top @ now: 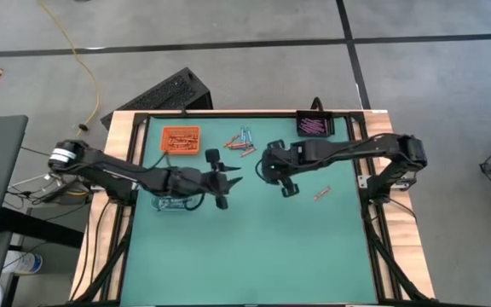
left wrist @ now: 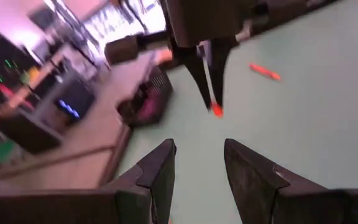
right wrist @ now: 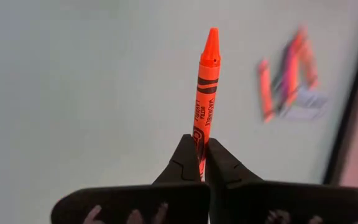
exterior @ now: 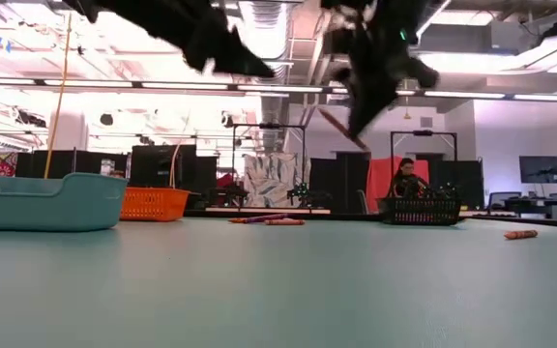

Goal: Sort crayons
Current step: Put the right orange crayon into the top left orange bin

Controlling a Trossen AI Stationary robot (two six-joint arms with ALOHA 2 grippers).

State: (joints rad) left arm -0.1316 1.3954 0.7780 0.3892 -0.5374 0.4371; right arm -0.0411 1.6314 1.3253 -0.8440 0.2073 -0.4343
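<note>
Over the green table (top: pixel 254 247), whose lower half lies bare, the right gripper (right wrist: pixel 199 163) hangs at frame centre, fingers closed on an orange-red crayon (right wrist: pixel 205 93) printed with black lettering, tip pointing away from the wrist. The left gripper (top: pixel 222 175) hovers just left of it, fingers parted and empty. Along the table's upper edge sit an orange tray (top: pixel 180 138), a loose cluster of crayons (top: pixel 242 141) and a black tray (top: pixel 314 126) of purple sticks. One stray crayon (top: pixel 321 194) lies right of centre.
</note>
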